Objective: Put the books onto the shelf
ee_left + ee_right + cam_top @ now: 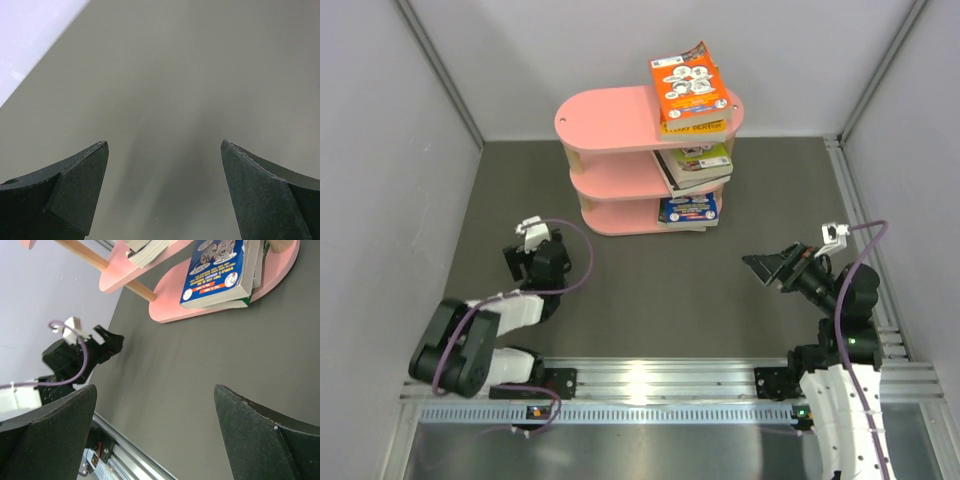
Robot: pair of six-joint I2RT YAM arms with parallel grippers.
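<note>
Near edge of the table (650, 300), left side: the left gripper (164, 150) is set with its jaws spread fully. Nothing is held; only bare surface is seen between them.

Near-right corner: the right gripper (155, 390) is likewise spread wide and nothing is gripped. It is aimed across the table toward the shelf's foot.

Far edge, centre: the shelf (610, 115) is stood here. All books in view are stacked flat at its right end.
- Bottom tier: blue book (215, 267).
- Middle tier: green book (700, 160).
- Top tier: orange book (692, 82), laid askew on a yellow-spined book (695, 126) and overhanging the far rim.

Handling (judged): thick paperbacks, but light, bendy and glossy enough to slip. The spine side or an overhanging edge is best pinched.

Writing: the yellow lettering on the blue cover appears to begin "WORLD'S", and the rest cannot be resolved. The dark lettering on the yellow spine is not legible. A white barcode patch is noted on the orange cover.
</note>
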